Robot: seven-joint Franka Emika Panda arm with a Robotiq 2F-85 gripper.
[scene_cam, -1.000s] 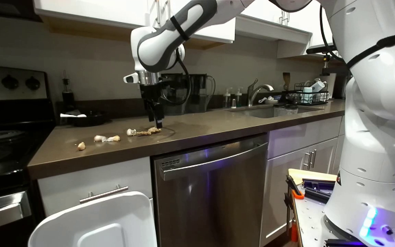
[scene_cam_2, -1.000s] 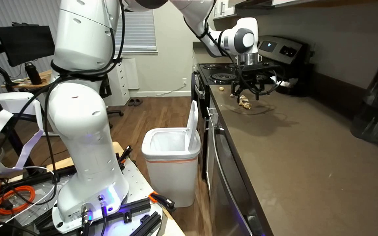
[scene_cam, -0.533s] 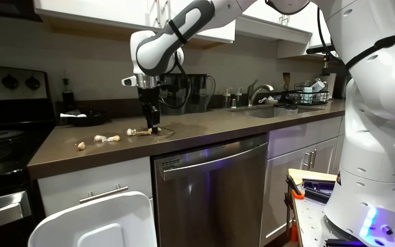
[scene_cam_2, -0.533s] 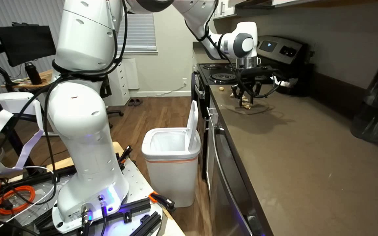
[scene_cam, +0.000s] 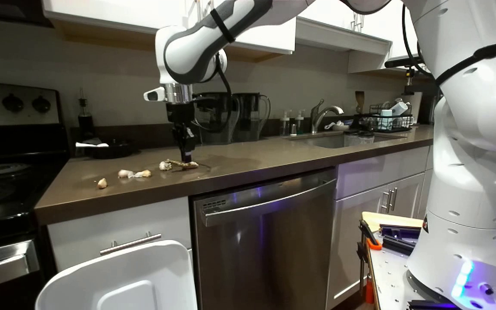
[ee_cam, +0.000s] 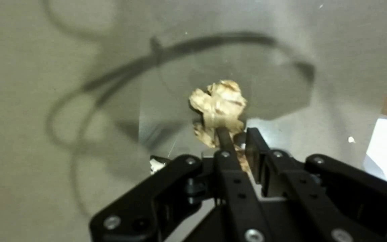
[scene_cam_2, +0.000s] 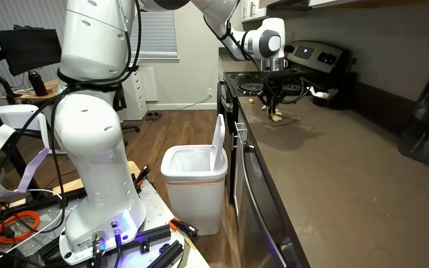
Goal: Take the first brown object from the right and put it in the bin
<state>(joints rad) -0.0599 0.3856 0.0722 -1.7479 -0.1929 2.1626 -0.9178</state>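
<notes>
The first brown object, a knobbly tan-brown lump (ee_cam: 222,104), lies under my fingertips in the wrist view. A thin brown part of it runs back between the fingers. My gripper (ee_cam: 239,132) has its jaws drawn close together, with only a narrow gap, and is shut on that part. In both exterior views the lump (scene_cam: 192,165) (scene_cam_2: 275,117) sits right at the fingertips of the gripper (scene_cam: 185,159) (scene_cam_2: 271,111), just over the counter. The white bin (scene_cam_2: 194,201) stands on the floor beside the counter, its lid raised; part of its lid (scene_cam: 119,280) shows in an exterior view.
Close by on the counter (scene_cam: 252,159) lie a whitish lump (scene_cam: 164,165), a pinkish lump (scene_cam: 125,173), a tan lump (scene_cam: 145,173) and another tan one (scene_cam: 102,183) near the stove. Two dark pitchers stand behind the arm. The dishwasher (scene_cam: 265,237) is below.
The jaws stood apart and have come together at the lump. My gripper went down to the counter, then up slightly and towards the stove. The lump has shifted the same way with it.
</notes>
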